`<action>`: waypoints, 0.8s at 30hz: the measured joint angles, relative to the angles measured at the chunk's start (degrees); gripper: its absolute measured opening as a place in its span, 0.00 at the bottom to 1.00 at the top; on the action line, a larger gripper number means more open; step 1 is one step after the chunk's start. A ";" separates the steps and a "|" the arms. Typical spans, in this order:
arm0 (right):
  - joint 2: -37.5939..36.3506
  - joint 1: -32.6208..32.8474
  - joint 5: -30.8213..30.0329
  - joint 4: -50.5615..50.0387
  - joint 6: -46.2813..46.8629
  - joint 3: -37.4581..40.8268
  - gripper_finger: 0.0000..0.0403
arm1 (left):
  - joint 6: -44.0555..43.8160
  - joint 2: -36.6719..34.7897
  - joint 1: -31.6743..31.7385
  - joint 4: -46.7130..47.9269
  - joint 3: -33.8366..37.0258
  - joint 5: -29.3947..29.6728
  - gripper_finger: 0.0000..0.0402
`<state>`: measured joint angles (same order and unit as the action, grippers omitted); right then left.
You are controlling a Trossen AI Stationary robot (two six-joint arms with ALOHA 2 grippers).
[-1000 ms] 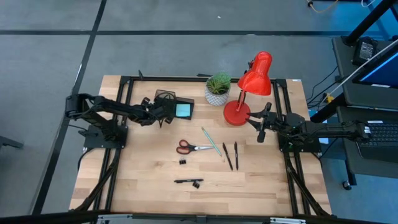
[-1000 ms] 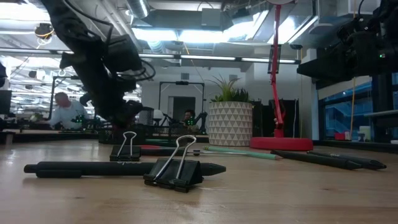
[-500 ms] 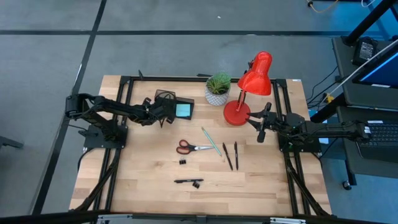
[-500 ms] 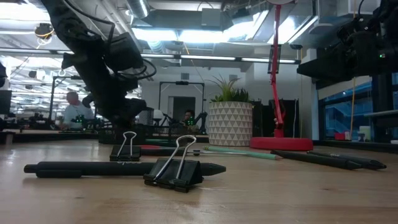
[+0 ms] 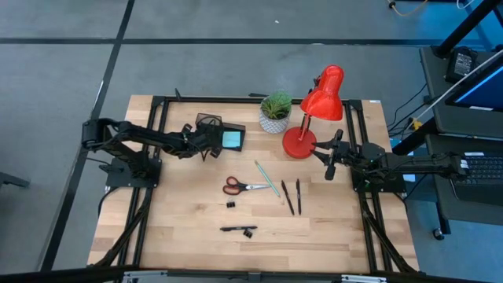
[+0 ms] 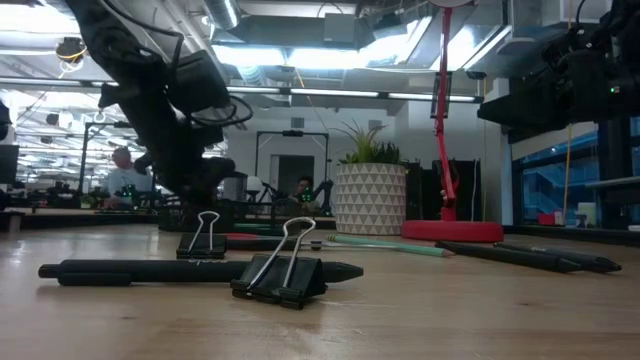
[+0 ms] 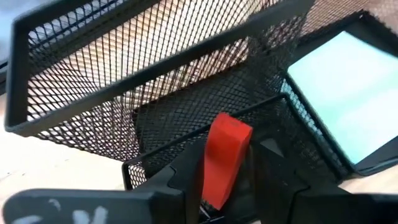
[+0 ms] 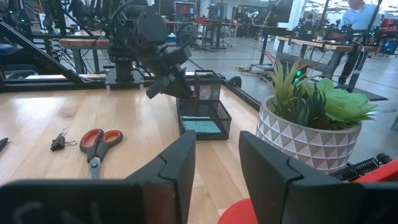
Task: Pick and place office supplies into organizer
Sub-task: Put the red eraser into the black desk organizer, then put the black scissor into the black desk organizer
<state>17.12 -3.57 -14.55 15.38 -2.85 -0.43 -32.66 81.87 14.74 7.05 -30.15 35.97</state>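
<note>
The black mesh organizer (image 5: 222,135) stands at the table's far left, and the light-blue notepad (image 7: 348,99) lies in its tray part. My left gripper (image 7: 230,149) is at the organizer, part open around the small red piece (image 7: 225,140). Lying on the wood mid-table are the red-handled scissors (image 5: 240,186), the teal pencil (image 5: 267,178), two black pens (image 5: 291,196), a third pen (image 5: 234,229) and two black clips (image 6: 285,270). My right gripper (image 8: 217,165) is open and waits beside the red lamp's base (image 5: 299,143). The small red piece shows between my left gripper's two parted fingers (image 7: 186,171). The piece's far end sticks out past the fingertips toward the organizer's small mesh compartment (image 7: 186,124). Whether the piece touches the mesh cannot be told.
A potted green plant (image 5: 275,112) and the red desk lamp (image 5: 322,93) stand at the far edge, right of the organizer. Black frame rails run along both sides of the table. Bare wood lies at the near edge. People show in the room behind.
My left gripper has edged a little at the organizer and opened partway around the red piece. Nothing on the table has moved.
</note>
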 joint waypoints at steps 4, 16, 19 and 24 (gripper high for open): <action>0.01 -0.01 0.00 0.00 0.00 0.00 0.32 | 0.65 -2.16 0.00 0.53 0.00 -0.03 0.28; 0.00 -0.02 0.02 -0.45 0.00 0.00 0.32 | 6.55 -13.80 -0.39 1.97 0.00 -10.26 0.28; 0.01 -0.01 0.02 -0.57 0.24 0.00 0.32 | 9.54 -15.21 -2.03 -0.08 0.00 -18.50 0.28; 0.01 -0.02 0.02 -0.62 0.90 0.00 0.32 | 15.60 -15.07 -8.01 -7.77 0.00 -32.88 0.28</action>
<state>17.14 -3.60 -14.52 14.75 -1.96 -0.43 -17.06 66.80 6.73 -0.73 -30.15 3.08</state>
